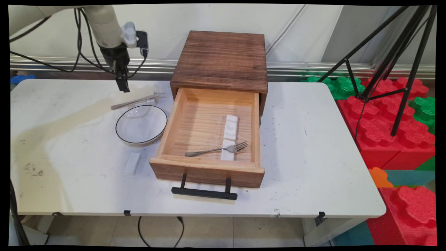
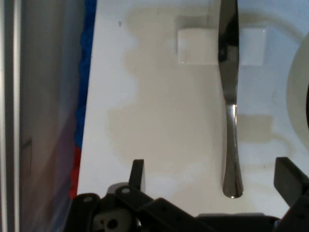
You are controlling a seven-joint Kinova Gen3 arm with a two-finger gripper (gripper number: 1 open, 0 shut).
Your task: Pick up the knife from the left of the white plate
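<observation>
My gripper (image 1: 123, 87) hangs over the table's back left, just above the handle end of a metal knife (image 1: 136, 101). The knife's blade end lies across a small white rest (image 1: 152, 100). In the hand view the knife (image 2: 230, 111) runs up from between my two fingers (image 2: 137, 175), which stand open and apart from it, and its blade crosses the white rest (image 2: 195, 47). Nothing is held.
A white bowl with a dark rim (image 1: 141, 124) sits in front of the knife. A second white rest (image 1: 132, 163) lies nearer. The wooden box's drawer (image 1: 207, 170) is pulled open and holds a fork (image 1: 216, 150) and two white rests. Red and green foam blocks and a tripod stand at right.
</observation>
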